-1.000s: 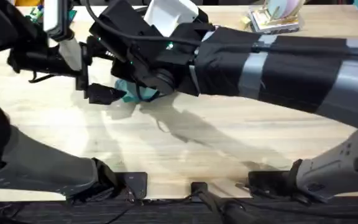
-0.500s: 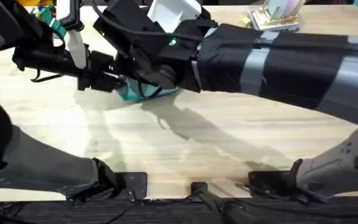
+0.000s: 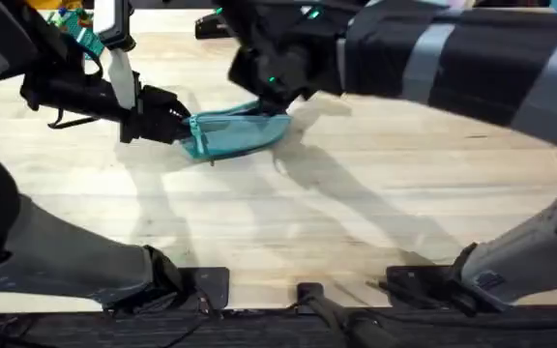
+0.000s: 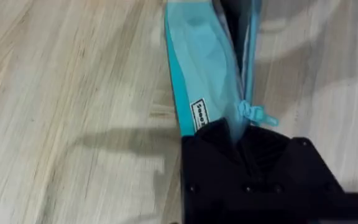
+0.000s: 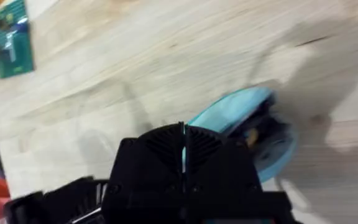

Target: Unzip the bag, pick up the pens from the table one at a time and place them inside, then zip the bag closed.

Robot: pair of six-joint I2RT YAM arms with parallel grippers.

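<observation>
The teal bag (image 3: pixel 238 133) lies on the table (image 3: pixel 356 222) left of centre, with its zip partly open and a dark gap showing (image 4: pixel 232 18). My left gripper (image 3: pixel 175 123) is shut on the bag's left end, beside the small teal pull tab (image 4: pixel 257 116). The left wrist view shows this gripper (image 4: pixel 235 138) pinching the fabric. My right gripper (image 3: pixel 264 72) hangs above the table just behind the bag's right end, clear of it. In the right wrist view the bag's open mouth (image 5: pixel 263 134) shows behind the right gripper's black fingers (image 5: pixel 179 171). The pens are out of view.
A green item (image 3: pixel 77 31) lies at the table's far left corner, also seen as the green item (image 5: pixel 8 40) in the right wrist view. The raised right arm (image 3: pixel 453 58) spans the far right of the table. Bare wood stretches in front of the bag.
The right arm has moved to the right and toward the far side, uncovering the bag. The left gripper closed onto the bag's left end and stays there.
</observation>
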